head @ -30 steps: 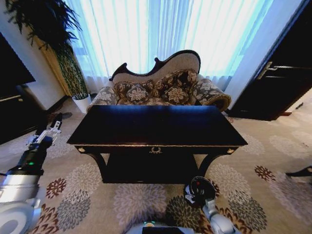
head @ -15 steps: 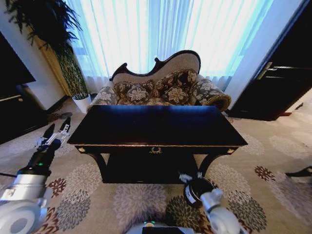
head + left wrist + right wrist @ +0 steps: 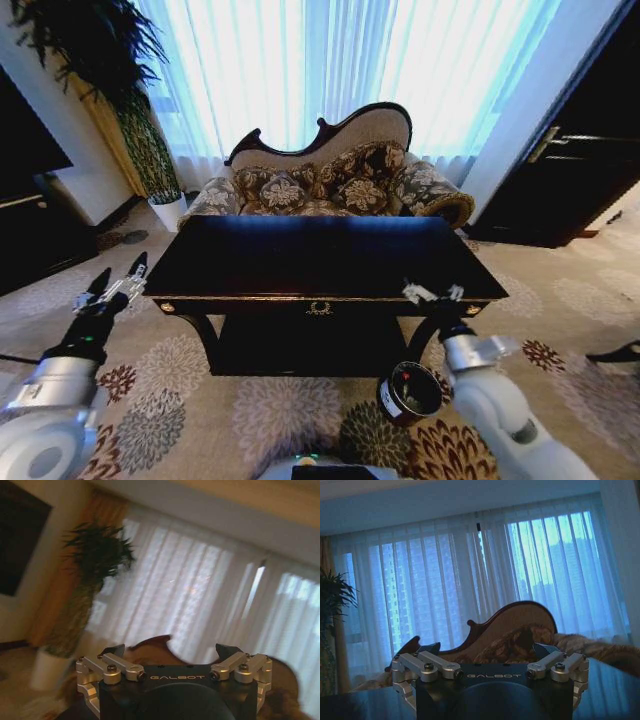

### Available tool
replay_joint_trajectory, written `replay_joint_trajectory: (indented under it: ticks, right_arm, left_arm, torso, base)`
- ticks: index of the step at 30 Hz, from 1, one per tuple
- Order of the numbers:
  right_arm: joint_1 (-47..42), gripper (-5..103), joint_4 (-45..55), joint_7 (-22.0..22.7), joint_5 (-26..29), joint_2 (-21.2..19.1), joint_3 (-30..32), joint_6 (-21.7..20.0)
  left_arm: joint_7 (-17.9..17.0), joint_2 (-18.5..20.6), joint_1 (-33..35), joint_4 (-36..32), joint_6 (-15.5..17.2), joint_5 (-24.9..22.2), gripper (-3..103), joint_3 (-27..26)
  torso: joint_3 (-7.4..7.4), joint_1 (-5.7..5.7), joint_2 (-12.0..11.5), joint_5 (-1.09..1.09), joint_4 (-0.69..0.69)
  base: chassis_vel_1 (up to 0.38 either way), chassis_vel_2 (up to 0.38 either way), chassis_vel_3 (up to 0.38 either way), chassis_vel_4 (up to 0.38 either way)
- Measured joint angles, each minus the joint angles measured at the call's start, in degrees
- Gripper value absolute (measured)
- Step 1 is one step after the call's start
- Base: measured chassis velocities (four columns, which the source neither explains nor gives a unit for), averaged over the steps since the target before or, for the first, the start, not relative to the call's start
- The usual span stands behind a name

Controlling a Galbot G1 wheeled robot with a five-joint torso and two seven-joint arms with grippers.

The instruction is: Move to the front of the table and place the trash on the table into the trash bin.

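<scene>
The dark glossy table [image 3: 320, 262] stands straight ahead, its gold-trimmed front edge facing me. The trash is out of view. On the carpet by the table's front right leg sits the small black trash bin [image 3: 410, 392], standing upright. My right gripper [image 3: 432, 293] is open, raised to the table's front edge near the right corner, above the bin. In the right wrist view its open gripper [image 3: 487, 649] faces across the table top [image 3: 612, 692]. My left gripper [image 3: 118, 284] is open, just left of the table's left corner; in its wrist view the gripper [image 3: 171, 652] holds nothing.
A floral sofa [image 3: 330, 185] stands right behind the table under bright curtains. A potted plant [image 3: 130, 120] and a black cabinet [image 3: 30, 235] are at the left, a dark door [image 3: 580, 170] at the right. Patterned carpet lies on both sides.
My right arm has risen from over the bin up to the table's front edge. My left gripper has moved down slightly beside the table's left corner.
</scene>
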Motion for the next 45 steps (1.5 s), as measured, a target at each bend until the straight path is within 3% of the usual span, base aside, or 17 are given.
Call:
replay_joint_trajectory:
  ticks: [4, 17, 25, 45]
  right_arm:
    - [-0.2, 100, 0.5, -0.9, -2.7, 0.2, 0.8, 0.2]
    - [-1.3, 100, 1.7, -4.8, -5.0, 0.2, 2.1, 2.1]
    - [-2.3, 100, 3.3, -5.0, -4.4, 1.1, 1.3, 0.3]
    - [-2.7, 100, 2.5, -5.2, -4.5, 2.0, 1.8, 0.4]
  left_arm:
    - [-2.5, 0.2, 0.0, 0.4, 0.8, 1.9, 100, 0.1]
    - [-2.1, 1.5, -0.5, 0.7, 1.6, 2.6, 100, -0.1]
    - [-2.2, 1.4, -1.2, 0.0, 2.7, 2.0, 100, 1.4]
    - [-1.9, 0.6, -1.0, 0.0, 2.9, 2.3, 100, 2.4]
  torso:
    - [0.00, 0.00, 0.0, 0.01, -0.01]
    - [0.00, 0.00, 0.0, 0.00, -0.01]
    - [0.00, 0.00, 0.0, 0.00, -0.01]
    - [0.00, 0.02, 0.0, -0.01, 0.00]
  base:
    - [0.000, 0.000, 0.000, 0.000]
    - [0.000, 0.000, 0.000, 0.000]
    - [0.000, 0.000, 0.000, 0.000]
    - [0.028, -0.029, -0.027, 0.029]
